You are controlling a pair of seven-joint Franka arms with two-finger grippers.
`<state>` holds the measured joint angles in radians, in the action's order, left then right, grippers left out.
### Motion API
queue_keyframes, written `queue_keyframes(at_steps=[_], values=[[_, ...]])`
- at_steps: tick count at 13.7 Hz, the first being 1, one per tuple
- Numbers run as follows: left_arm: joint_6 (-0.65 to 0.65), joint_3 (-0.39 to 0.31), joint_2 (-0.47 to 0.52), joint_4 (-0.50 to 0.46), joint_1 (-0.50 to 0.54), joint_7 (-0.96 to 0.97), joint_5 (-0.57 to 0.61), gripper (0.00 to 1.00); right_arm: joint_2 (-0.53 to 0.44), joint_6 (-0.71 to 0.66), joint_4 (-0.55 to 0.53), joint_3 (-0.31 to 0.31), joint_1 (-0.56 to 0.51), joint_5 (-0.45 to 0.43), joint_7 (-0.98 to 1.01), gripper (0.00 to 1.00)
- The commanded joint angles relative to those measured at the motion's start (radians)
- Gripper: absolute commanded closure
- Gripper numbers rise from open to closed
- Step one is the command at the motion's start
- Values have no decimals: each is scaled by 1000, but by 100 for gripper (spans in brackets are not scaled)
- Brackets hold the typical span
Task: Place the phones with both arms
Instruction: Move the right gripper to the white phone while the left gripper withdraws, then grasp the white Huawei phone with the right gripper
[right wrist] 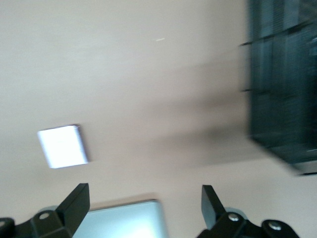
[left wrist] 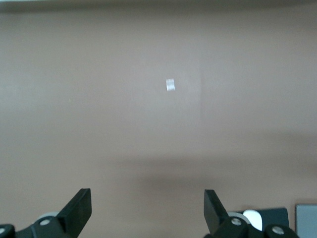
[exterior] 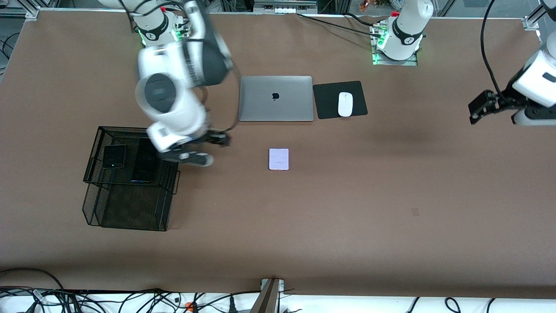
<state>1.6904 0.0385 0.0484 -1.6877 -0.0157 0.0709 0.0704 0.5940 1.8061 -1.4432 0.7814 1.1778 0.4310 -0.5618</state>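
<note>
Nearest me sits the mesh tray [exterior: 130, 204]; its upper tier holds the squarish black phone [exterior: 114, 156] and, beside it, the long black slab [exterior: 145, 161]. The lilac phone [exterior: 278, 159] lies flat on bare table, in front of the laptop [exterior: 276, 98]. I judge it thin, rigid and slick, best pinched across its edges. My right gripper [exterior: 197, 150] hangs beside the tray, jaws wide, empty. The left gripper [exterior: 482, 106] waits at its own end, spread wide, holding nothing.
</note>
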Motion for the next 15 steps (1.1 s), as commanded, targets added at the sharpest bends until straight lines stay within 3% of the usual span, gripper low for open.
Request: queue_keyframes(at_steps=[1,4,10,15], values=[[-5,-11,22,-38,-6,-22,-44,0,71,146,26,-98,36,8,-192,0],[-3,-12,13,-35,-3,-23,-47,0,160,286,41,-160,80,8,-300,0],[-41,-12,10,-18,16,-22,-44,0,323,470,41,-166,88,8,-282,0],[-43,4,10,-3,13,-22,-43,0,380,536,40,-168,83,9,-216,0]])
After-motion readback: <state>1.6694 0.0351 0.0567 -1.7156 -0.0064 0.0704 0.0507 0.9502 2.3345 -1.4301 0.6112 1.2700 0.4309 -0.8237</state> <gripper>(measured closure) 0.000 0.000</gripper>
